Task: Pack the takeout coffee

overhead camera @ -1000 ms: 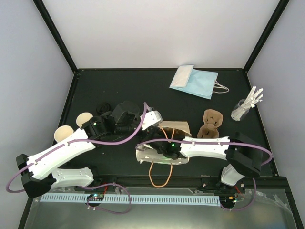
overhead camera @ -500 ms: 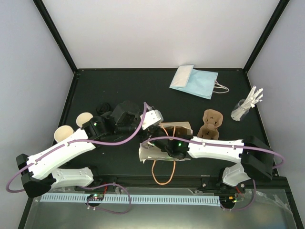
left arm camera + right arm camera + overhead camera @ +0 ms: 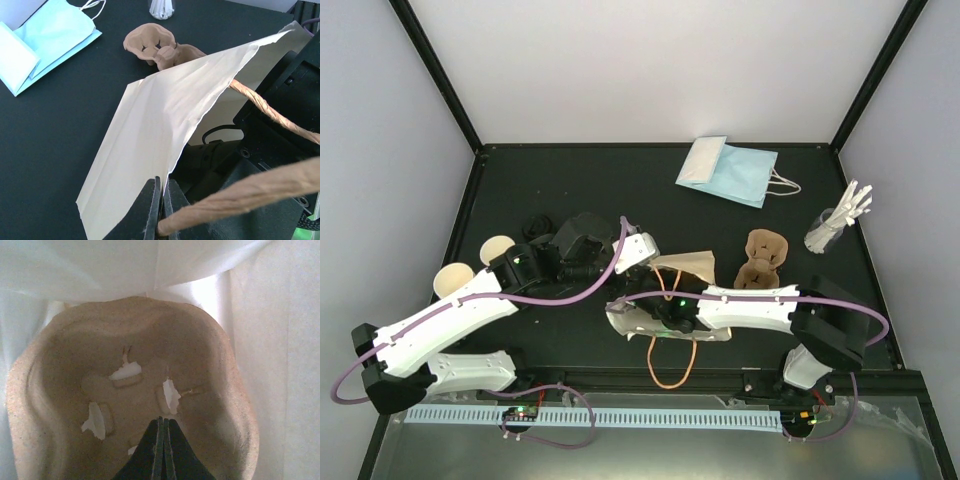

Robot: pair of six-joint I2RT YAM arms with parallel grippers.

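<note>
The left jaws (image 3: 162, 197) are pinched tight on the rim of the tan paper bag (image 3: 160, 115), right where its twisted handle (image 3: 250, 192) emerges, holding the mouth open. The right jaws (image 3: 161, 421) are pressed together deep inside the bag, their tips over the middle of a moulded-pulp cup carrier (image 3: 125, 360); whether they nip it I cannot tell. This looks like the bag-loading step. The takeout coffee is at neither pair of jaws nor in the carrier's pockets, and I cannot pick it out on the counter (image 3: 620, 190). Next, the right jaws would need to back out, open and fetch the lidded cup, with the left holding the mouth spread.
</note>
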